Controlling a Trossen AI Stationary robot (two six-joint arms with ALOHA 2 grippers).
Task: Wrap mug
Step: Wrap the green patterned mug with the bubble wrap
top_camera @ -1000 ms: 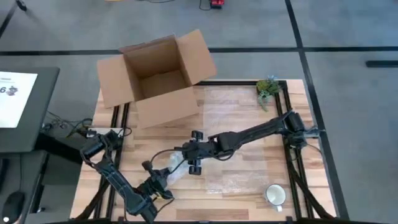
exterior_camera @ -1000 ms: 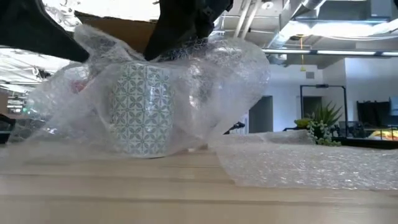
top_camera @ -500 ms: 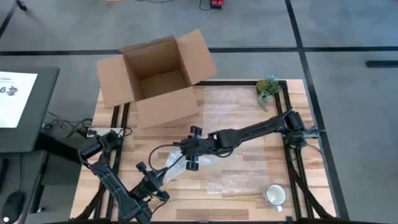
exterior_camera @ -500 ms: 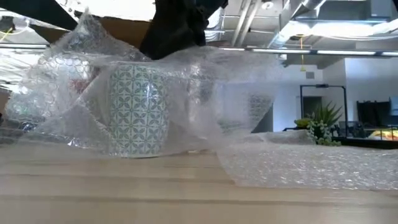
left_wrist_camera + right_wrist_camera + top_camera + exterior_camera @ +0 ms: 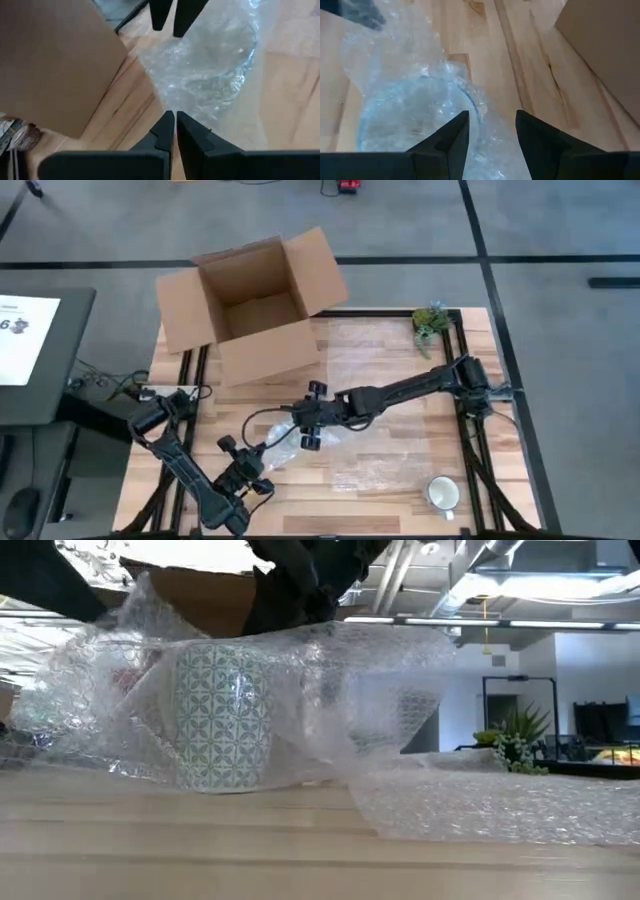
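Mug (image 5: 222,715) under bubble wrap (image 5: 330,690), left claw (image 5: 171,120) beside wrap, right claw (image 5: 490,131) open above.

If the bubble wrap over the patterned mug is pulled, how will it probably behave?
The bubble wrap looks floppy: it drapes in loose folds over the patterned mug, so it will probably sag where unsupported. It seems very light, so a pull would likely drag the sheet and may nudge the upright mug.

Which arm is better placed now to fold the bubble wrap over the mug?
Probably the left: its gripper is nearly shut beside the bubble wrap edge, while the right gripper hangs open above the patterned mug.
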